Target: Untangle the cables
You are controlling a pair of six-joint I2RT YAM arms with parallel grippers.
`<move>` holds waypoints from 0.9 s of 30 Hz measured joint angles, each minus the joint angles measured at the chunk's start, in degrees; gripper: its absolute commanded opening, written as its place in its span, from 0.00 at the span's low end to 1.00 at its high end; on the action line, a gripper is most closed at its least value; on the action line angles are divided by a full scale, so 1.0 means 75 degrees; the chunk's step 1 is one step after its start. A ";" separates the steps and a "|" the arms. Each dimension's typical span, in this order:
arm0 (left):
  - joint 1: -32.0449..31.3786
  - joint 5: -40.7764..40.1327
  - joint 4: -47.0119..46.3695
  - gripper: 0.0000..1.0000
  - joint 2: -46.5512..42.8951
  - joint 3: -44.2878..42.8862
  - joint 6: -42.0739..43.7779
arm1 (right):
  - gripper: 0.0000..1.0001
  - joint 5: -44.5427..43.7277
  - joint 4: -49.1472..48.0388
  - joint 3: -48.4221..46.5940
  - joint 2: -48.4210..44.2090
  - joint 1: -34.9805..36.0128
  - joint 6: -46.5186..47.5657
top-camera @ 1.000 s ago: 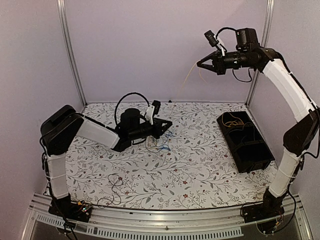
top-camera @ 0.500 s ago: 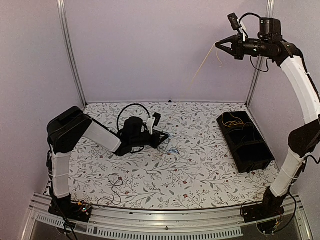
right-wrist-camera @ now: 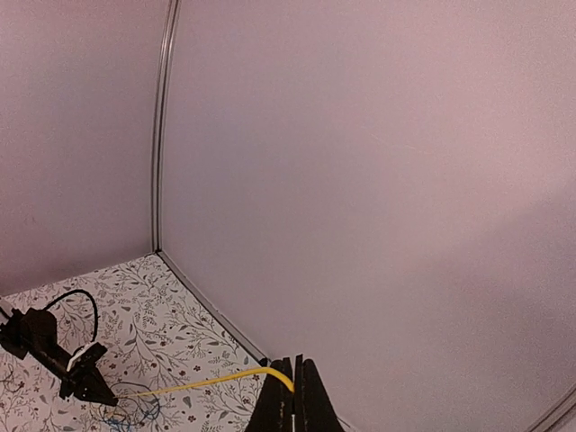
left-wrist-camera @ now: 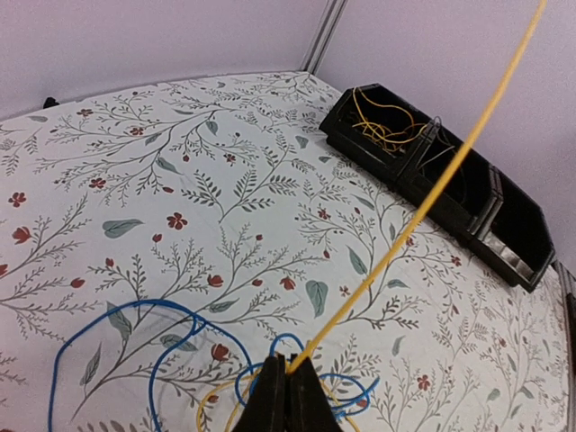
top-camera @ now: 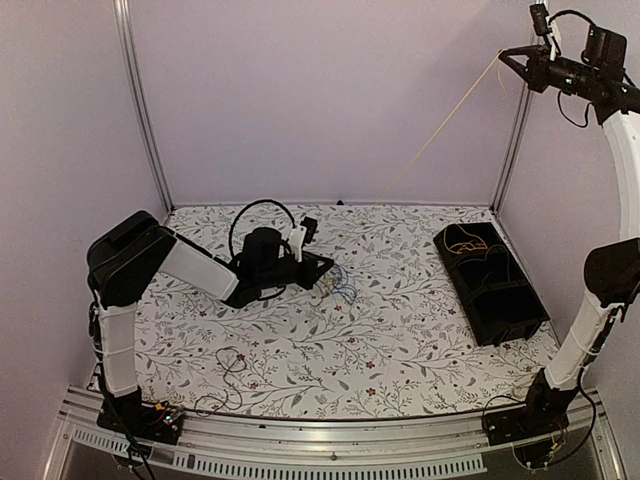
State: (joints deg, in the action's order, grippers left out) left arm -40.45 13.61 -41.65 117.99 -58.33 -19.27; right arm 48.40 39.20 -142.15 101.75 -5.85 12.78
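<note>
Top external view: the right tool (top-camera: pixel 508 60), clenched on the yellow cable (top-camera: pixel 445 122), hangs high at 1 o'clock, and the cable runs taut from it toward 7 o'clock. There the left tool (top-camera: pixel 324 283) pinches the same cable at the tangle of cables (top-camera: pixel 342 290) — lying on the desk (top-camera: pixel 400 340), at 9 o'clock from the black bin (top-camera: pixel 510 330).

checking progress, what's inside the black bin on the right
The black bin's far compartment holds a loose bundle of thin yellow wires. The other compartments look dark. Their floors are shadowed by the walls, so whether anything lies there cannot be told.
</note>
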 measured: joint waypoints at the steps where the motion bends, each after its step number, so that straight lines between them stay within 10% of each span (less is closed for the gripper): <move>1: 0.0003 -0.0012 -0.0017 0.16 0.0000 -0.0003 0.0012 | 0.00 0.0029 0.0003 0.0000 0.0000 -0.0047 -0.0017; 12: 0.0280 -0.0708 0.1658 0.32 0.0376 -0.0035 0.0125 | 0.00 -0.0134 -0.1049 -0.0286 -0.0058 -0.0769 -0.0329; 19: 0.0283 -0.0679 0.1705 0.01 0.0391 -0.0032 0.0090 | 0.00 -0.0364 -0.1174 -0.0478 -0.0055 -0.0758 -0.0297; 24: 0.0303 -0.0673 0.1559 0.00 0.0402 0.0093 0.0096 | 0.00 -0.0618 -0.1355 -0.0866 -0.0079 -0.0758 -0.0160; 27: 0.0335 -0.0682 0.1341 0.23 0.0370 0.0283 0.0047 | 0.00 -0.0650 -0.1472 -0.0836 -0.0134 -0.0758 -0.0154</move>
State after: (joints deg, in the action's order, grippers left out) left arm -37.93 8.49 -31.59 120.77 -56.21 -18.92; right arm 43.53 28.16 -148.42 100.75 -11.53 11.62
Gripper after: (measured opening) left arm 0.028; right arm 0.022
